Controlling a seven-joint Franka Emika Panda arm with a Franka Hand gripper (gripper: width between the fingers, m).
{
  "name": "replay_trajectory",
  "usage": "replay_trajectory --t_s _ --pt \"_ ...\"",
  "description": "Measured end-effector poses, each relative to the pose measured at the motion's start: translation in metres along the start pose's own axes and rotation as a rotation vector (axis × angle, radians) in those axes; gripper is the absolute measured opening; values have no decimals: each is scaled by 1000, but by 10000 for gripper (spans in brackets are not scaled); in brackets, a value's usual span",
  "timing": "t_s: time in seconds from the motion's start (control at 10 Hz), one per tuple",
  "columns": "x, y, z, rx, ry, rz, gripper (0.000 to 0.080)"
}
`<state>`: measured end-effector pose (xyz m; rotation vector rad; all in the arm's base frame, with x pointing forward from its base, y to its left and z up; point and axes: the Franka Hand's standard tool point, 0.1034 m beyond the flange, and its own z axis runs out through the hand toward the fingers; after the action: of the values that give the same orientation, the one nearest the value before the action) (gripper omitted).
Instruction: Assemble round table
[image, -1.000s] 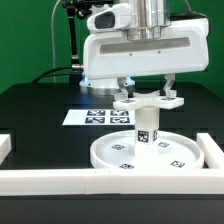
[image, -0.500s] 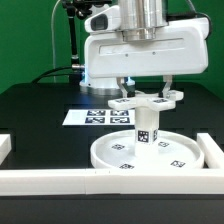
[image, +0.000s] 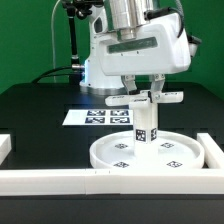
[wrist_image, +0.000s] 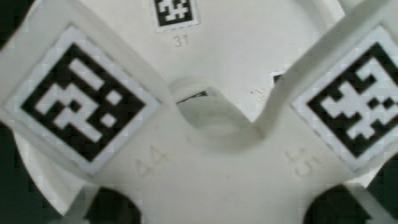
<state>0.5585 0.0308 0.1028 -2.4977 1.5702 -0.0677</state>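
Observation:
The large rimmed round disc (image: 168, 155) lies flat on the black table against the front border bar. The short cylindrical leg (image: 145, 126) stands upright on its middle. The cross-shaped foot piece (image: 152, 98) sits on top of the leg. My gripper (image: 143, 88) reaches down from above and is shut on the foot piece, one finger on each side. In the wrist view the foot piece (wrist_image: 214, 150) fills the picture with its tagged arms. The dark fingertips (wrist_image: 111, 208) show at its edge, with the gripper (wrist_image: 222, 210) closed across it.
The marker board (image: 95, 117) lies flat behind the disc. A long white border bar (image: 50, 180) runs along the front. Shorter bars stand at the exterior view's right (image: 214, 150) and the exterior view's left (image: 4, 146). Cables hang at the back.
The gripper and wrist have turned about the upright axis. The foot piece has turned with them on top of the leg. The disc and leg have turned slightly too.

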Motion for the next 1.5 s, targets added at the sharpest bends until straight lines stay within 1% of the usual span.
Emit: replay_trajectory --t_s 0.2,0.4,0.5,0.6,0.7,0.9,1.1,1.2,1.3,1.4,1.5 --pt "-4 -3 2 15 7 235 448" --pt "-5 -4 2 31 17 478 448" --pt "-5 -3 2 35 13 610 448" --pt "-4 -3 2 45 -3 717 448" --pt "-3 -3 2 49 -9 760 448" --pt "-3 -3 2 43 -17 790 448" --pt "-3 -3 1 40 -19 751 452" --pt "-3 -5 -3 28 -36 676 614" --pt "-3 -8 -9 10 -63 614 614" --pt "-4 -12 -17 6 -79 559 644" --pt "-7 -17 -24 9 -93 550 644"
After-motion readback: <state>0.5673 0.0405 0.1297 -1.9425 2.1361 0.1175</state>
